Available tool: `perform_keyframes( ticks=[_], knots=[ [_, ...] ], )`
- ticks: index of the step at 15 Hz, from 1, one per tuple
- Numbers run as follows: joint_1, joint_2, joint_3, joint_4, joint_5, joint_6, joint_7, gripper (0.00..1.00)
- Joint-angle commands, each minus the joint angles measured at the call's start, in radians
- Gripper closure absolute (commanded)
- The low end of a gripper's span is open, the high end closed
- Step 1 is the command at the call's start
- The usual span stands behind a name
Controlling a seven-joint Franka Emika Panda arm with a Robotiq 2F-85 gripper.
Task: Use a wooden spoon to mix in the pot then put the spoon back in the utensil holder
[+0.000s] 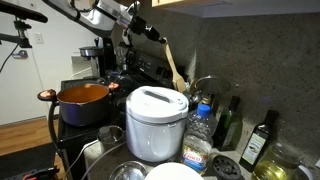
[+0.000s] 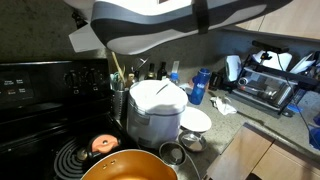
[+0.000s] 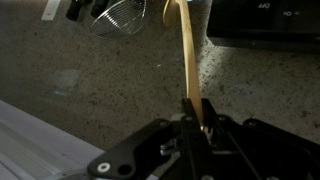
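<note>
My gripper [image 1: 152, 33] is shut on the handle of the wooden spoon [image 1: 172, 65], high above the counter. The spoon slants down towards the wall behind the white cooker. In the wrist view the jaws [image 3: 196, 112] pinch the tan handle, and the spoon [image 3: 186, 50] runs up to its bowl near a wire strainer [image 3: 120, 15]. The orange-red pot [image 1: 85, 100] sits on the stove away from the spoon, and it shows at the bottom of an exterior view [image 2: 130, 168]. The utensil holder [image 2: 118, 100] stands beside the cooker with utensils in it.
A white domed cooker [image 1: 157, 120] [image 2: 155, 105] stands between pot and wall. Bottles [image 1: 258, 140] and a water bottle [image 1: 200, 125] line the counter. A steel pot [image 1: 105, 150] and bowls sit in front. A toaster oven [image 2: 265, 85] is further along.
</note>
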Motion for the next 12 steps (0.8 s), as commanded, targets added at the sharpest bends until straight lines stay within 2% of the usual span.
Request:
perform_keyframes(
  ticks=[1,4,12],
  knots=[
    [-0.014,0.010,0.005,0.010,-0.077,0.016,0.053,0.97],
    [-0.020,0.019,0.008,0.003,-0.102,0.017,0.075,0.97],
    [-0.059,0.039,0.004,-0.054,-0.010,0.038,0.085,0.97]
  ],
)
